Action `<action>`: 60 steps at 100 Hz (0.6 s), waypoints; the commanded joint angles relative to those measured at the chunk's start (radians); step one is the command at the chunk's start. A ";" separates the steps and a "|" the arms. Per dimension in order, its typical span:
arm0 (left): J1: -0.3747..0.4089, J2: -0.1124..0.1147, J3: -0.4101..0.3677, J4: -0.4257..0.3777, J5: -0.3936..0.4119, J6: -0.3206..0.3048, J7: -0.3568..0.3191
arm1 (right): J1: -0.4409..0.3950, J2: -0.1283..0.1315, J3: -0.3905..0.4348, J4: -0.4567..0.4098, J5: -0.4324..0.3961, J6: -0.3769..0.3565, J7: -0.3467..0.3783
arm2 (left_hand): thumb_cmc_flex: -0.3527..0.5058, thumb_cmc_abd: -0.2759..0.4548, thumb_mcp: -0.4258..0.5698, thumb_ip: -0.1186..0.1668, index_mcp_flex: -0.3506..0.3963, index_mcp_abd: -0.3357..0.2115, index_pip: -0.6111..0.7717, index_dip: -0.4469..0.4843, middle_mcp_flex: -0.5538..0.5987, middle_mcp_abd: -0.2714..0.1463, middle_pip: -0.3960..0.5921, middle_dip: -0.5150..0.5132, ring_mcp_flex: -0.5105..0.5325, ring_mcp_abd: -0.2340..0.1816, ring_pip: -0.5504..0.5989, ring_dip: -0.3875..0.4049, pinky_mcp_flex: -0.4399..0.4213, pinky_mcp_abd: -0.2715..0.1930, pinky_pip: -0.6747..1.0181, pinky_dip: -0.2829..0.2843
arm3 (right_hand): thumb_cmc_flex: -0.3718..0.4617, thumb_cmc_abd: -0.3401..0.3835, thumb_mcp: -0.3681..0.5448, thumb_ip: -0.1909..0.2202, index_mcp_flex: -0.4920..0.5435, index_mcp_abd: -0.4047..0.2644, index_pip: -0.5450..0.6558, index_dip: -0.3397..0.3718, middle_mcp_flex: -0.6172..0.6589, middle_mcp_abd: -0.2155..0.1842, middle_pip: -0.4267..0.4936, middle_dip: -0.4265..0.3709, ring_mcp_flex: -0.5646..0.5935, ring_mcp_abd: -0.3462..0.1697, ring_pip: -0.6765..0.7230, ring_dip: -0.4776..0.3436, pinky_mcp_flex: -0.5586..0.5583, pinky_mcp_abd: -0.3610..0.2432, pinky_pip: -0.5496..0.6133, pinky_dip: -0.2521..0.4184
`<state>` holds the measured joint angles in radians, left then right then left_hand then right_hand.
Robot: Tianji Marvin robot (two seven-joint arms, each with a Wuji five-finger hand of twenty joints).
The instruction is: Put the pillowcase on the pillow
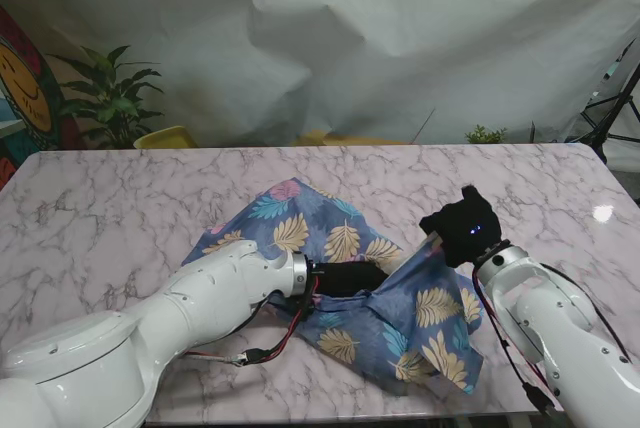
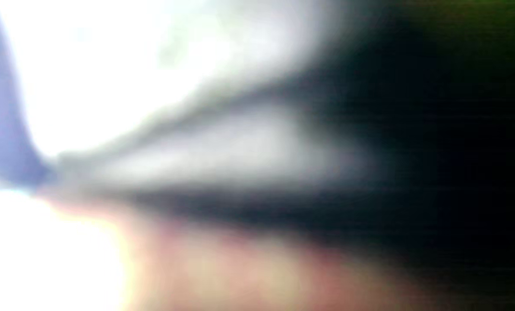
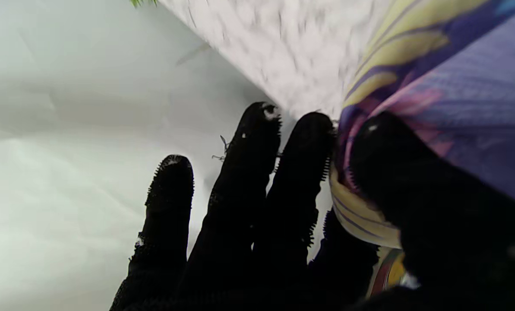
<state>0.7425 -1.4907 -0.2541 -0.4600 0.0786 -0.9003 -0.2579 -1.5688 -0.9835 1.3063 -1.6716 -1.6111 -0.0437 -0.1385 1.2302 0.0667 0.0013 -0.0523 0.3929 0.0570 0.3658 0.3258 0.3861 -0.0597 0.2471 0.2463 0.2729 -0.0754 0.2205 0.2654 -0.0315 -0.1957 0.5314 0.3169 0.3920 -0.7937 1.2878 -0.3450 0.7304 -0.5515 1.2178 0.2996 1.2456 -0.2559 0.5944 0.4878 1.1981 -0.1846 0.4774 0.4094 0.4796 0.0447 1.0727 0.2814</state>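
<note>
Fabric in blue with yellow and teal leaves, the pillowcase [image 1: 350, 278], is spread crumpled on the marble counter [image 1: 120, 208], its long axis running from the far left toward the near right corner. The pillow itself cannot be made out. The left robot hand [image 1: 345, 278] is buried in the pillowcase opening, only a dark part showing; whether its fingers are apart or together cannot be told, and the left wrist view is a blur. To the right of the pillowcase's middle, an edge is lifted by the right robot hand [image 1: 462, 226], the cloth being pinched between thumb and forefinger [image 3: 309, 142] while the other fingers are extended. Behind the counter, far from the pillowcase, a white draped sheet [image 1: 400, 38] is hung, with a potted plant [image 1: 110, 98] at its left.
</note>
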 commanded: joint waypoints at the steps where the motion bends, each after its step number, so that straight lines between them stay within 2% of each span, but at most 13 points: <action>1: 0.037 0.015 0.024 0.015 0.024 0.020 -0.033 | 0.043 -0.014 -0.021 0.013 0.021 -0.002 -0.029 | 0.054 -0.011 -0.039 -0.017 0.015 -0.006 0.033 0.020 0.016 0.045 0.038 0.016 0.065 0.108 0.092 0.033 0.058 0.035 0.160 0.028 | 0.024 -0.036 0.068 -0.027 0.003 -0.131 0.071 -0.012 0.064 -0.017 0.035 0.026 0.083 -0.031 0.053 0.043 0.037 -0.012 0.037 0.024; 11: 0.041 0.036 0.023 -0.033 0.041 0.049 -0.005 | 0.097 -0.026 -0.087 0.065 0.094 0.046 -0.149 | 0.045 -0.004 -0.040 -0.016 0.008 -0.002 0.027 0.018 0.008 0.047 0.034 0.015 0.059 0.111 0.091 0.033 0.054 0.036 0.157 0.027 | 0.026 -0.033 0.086 -0.024 -0.003 -0.117 0.088 -0.011 0.087 -0.019 0.048 0.032 0.114 -0.037 0.077 0.061 0.064 -0.020 0.051 0.025; 19: 0.050 0.063 0.013 -0.092 0.067 0.096 0.033 | 0.140 -0.034 -0.139 0.104 0.139 0.063 -0.235 | 0.027 0.011 -0.041 -0.012 -0.014 0.007 0.013 0.011 -0.006 0.052 0.029 0.013 0.046 0.119 0.088 0.034 0.045 0.040 0.151 0.025 | 0.021 -0.041 0.108 -0.031 -0.005 -0.115 0.102 -0.024 0.090 -0.020 0.052 0.031 0.114 -0.039 0.080 0.067 0.067 -0.022 0.050 0.019; 22: 0.054 0.073 0.008 -0.115 0.086 0.114 0.055 | 0.157 -0.037 -0.160 0.120 0.153 0.069 -0.269 | 0.015 0.022 -0.042 -0.009 -0.028 0.010 0.004 0.007 -0.020 0.084 0.024 0.011 0.037 0.119 0.087 0.034 0.038 0.043 0.146 0.022 | 0.021 -0.040 0.109 -0.032 -0.006 -0.115 0.104 -0.025 0.091 -0.021 0.052 0.030 0.113 -0.039 0.079 0.066 0.068 -0.024 0.050 0.018; 28: 0.062 0.093 -0.004 -0.162 0.127 0.155 0.099 | 0.189 -0.046 -0.202 0.154 0.188 0.086 -0.343 | -0.013 0.038 -0.035 0.007 -0.061 0.020 -0.024 -0.008 -0.042 0.083 0.019 0.011 0.017 0.121 0.083 0.036 0.029 0.044 0.131 0.015 | 0.021 -0.038 0.109 -0.031 -0.009 -0.116 0.106 -0.027 0.090 -0.024 0.051 0.029 0.107 -0.042 0.074 0.064 0.067 -0.024 0.049 0.017; 40: 0.082 0.126 -0.034 -0.251 0.211 0.256 0.181 | 0.243 -0.066 -0.267 0.215 0.261 0.093 -0.457 | -0.039 0.045 -0.031 0.012 -0.143 0.045 -0.082 -0.029 -0.094 0.088 0.008 0.010 -0.021 0.125 0.077 0.037 0.021 0.044 0.107 0.003 | 0.025 -0.030 0.107 -0.029 -0.016 -0.119 0.113 -0.029 0.083 -0.027 0.048 0.028 0.098 -0.044 0.063 0.059 0.068 -0.028 0.046 0.014; 49: 0.098 0.143 -0.057 -0.305 0.274 0.339 0.243 | 0.258 -0.074 -0.290 0.239 0.300 0.072 -0.468 | -0.057 0.047 -0.030 0.014 -0.173 0.065 -0.118 -0.039 -0.120 0.094 0.006 0.011 -0.040 0.128 0.078 0.040 0.021 0.048 0.084 -0.008 | 0.030 -0.024 0.098 -0.026 -0.018 -0.119 0.116 -0.031 0.076 -0.024 0.046 0.027 0.093 -0.039 0.057 0.057 0.068 -0.027 0.044 0.012; 56: 0.106 0.156 -0.067 -0.343 0.314 0.399 0.272 | 0.259 -0.065 -0.291 0.249 0.288 0.035 -0.446 | -0.068 0.048 -0.031 0.015 -0.182 0.073 -0.129 -0.041 -0.133 0.097 0.004 0.011 -0.051 0.130 0.077 0.040 0.019 0.053 0.077 -0.012 | 0.028 -0.023 0.085 -0.026 -0.018 -0.134 0.110 -0.036 0.073 -0.035 0.041 0.021 0.086 -0.048 0.050 0.056 0.066 -0.030 0.042 0.009; 60: 0.111 0.164 -0.073 -0.364 0.331 0.432 0.282 | 0.253 -0.056 -0.281 0.247 0.279 -0.013 -0.412 | -0.079 0.047 -0.027 0.018 -0.188 0.078 -0.147 -0.041 -0.146 0.099 0.004 0.012 -0.061 0.132 0.078 0.040 0.022 0.057 0.060 -0.020 | 0.028 -0.025 0.082 -0.025 -0.018 -0.142 0.107 -0.036 0.071 -0.041 0.037 0.018 0.079 -0.050 0.044 0.055 0.062 -0.033 0.039 0.007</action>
<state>0.8415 -1.3446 -0.3276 -0.8260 0.4188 -0.4807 0.0570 -1.3097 -1.0525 1.0150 -1.4189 -1.3004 -0.0038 -0.5891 1.1658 0.1008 -0.0064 -0.0505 0.2597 0.0983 0.2674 0.3061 0.2960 -0.0339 0.2631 0.2573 0.2387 -0.0493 0.2513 0.2819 -0.0310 -0.1657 0.5455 0.3083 0.3923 -0.8379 1.3201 -0.3856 0.7275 -0.5381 1.2830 0.2774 1.3033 -0.2603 0.6196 0.5102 1.2691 -0.1961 0.5232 0.4637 0.5471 0.0306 1.1090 0.2903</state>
